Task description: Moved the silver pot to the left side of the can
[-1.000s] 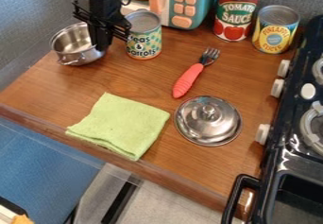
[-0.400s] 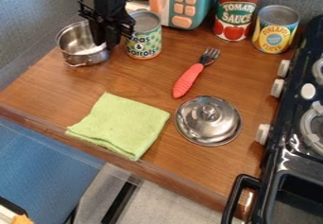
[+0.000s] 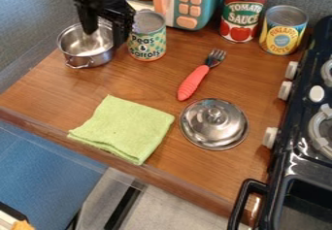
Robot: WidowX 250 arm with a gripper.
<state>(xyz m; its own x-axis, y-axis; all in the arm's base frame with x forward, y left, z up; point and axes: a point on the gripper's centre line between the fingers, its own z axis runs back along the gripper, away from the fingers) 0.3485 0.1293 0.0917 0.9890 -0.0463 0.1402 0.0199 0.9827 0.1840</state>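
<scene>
The silver metal pot (image 3: 96, 59) stands upright on the brown wooden counter (image 3: 146, 80), just left of the green-patterned can (image 3: 146, 47), as the task wants. The black claw (image 3: 104, 38) is released, fingers apart at the pot, probably for leaving it there.

Legible print: "Peas & Carrots" on the left can (image 3: 147, 42); "Tomato Sauce" on the tall red can (image 3: 242, 16); "Pineapple Slices" on the yellow can (image 3: 283, 34) at right.

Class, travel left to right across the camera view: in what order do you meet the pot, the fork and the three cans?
Pot, peas can, fork, tomato can, pineapple can.
</scene>
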